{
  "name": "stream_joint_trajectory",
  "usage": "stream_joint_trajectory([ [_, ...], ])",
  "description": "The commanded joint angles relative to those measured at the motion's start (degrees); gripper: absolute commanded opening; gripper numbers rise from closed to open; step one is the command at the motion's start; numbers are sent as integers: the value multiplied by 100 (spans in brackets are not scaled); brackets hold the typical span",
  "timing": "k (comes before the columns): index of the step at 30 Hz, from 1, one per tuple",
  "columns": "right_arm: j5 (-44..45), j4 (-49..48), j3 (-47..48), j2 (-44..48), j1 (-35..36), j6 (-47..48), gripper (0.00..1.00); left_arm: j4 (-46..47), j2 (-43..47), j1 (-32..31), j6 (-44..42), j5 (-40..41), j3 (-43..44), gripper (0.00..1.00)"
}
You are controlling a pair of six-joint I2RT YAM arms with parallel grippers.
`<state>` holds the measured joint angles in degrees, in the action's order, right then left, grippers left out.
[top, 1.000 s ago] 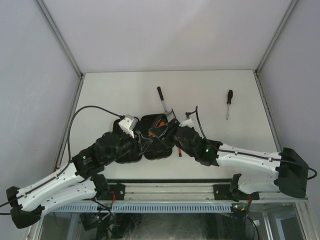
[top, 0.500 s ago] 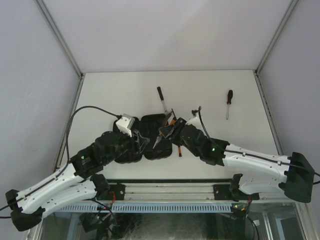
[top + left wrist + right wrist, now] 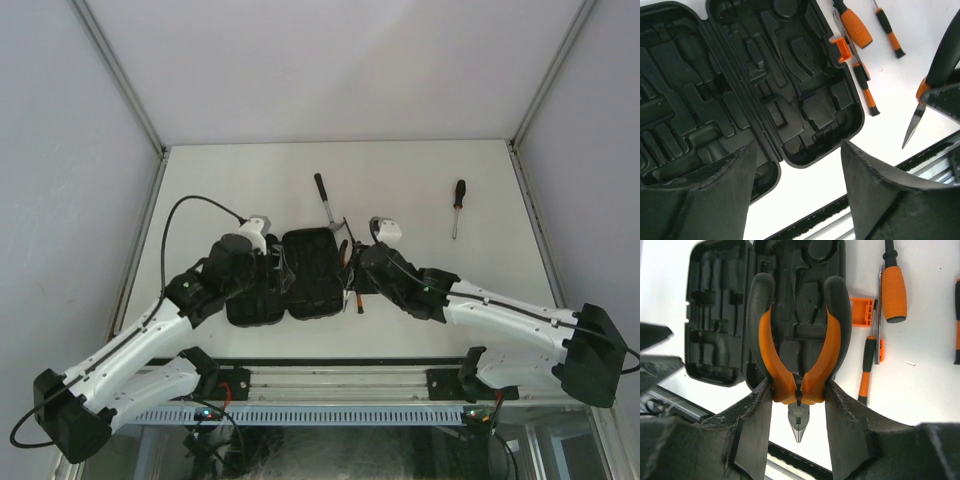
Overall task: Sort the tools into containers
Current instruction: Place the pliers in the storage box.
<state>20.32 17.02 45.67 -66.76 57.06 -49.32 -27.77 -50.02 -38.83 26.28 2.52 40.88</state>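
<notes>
On the white table (image 3: pixel 230 180) lies an open black plastic moulded tool case (image 3: pixel 310 272). The right gripper (image 3: pixel 799 390) pinches orange-handled steel pliers (image 3: pixel 769 335) just beside its right edge. The left gripper (image 3: pixel 797 165) hangs above it, jaws spread, empty.

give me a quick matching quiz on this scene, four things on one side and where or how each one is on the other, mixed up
Things:
1. pliers
2. tool case
3. lone screwdriver
4. left gripper

States:
a. lying open, both halves flat
b. clamped in the right gripper
c. alone at the far right of the table
d. open, holding nothing

Pairs: 1-b, 2-a, 3-c, 4-d
</notes>
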Motion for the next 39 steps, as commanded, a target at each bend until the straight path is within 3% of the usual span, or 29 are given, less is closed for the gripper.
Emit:
stream_joint_trajectory([
  [1, -378, 168, 482, -148, -126, 826, 0, -183, -105, 501, 138, -227, 552, 76],
  [6, -322, 364, 720, -403, -238, 1011, 0, -295, -284, 1234, 99, -592, 625, 89],
  [11, -439, 593, 1289, -996, -290, 1206, 0, -779, -592, 1700, 227, -318, 898, 100],
  [17, -564, 1322, 2413, -2077, -293, 1315, 0, -882, -567, 1739, 270, -123, 936, 100],
  [21, -559, 1705, 3080, -2727, -278, 1386, 0, -1097, -484, 1740, 699, 689, 1023, 100],
  [24, -594, 1876, 3459, -3112, -268, 1359, 0, -987, -333, 1744, 538, 685, 965, 97],
  [32, -650, 2238, 4068, -3917, -266, 1335, 0, -580, -30, 1738, -197, 355, 649, 100],
  [39, -732, 2289, 4093, -4143, -394, 1126, 0, -781, 82, 1740, -409, 505, 641, 100],
])
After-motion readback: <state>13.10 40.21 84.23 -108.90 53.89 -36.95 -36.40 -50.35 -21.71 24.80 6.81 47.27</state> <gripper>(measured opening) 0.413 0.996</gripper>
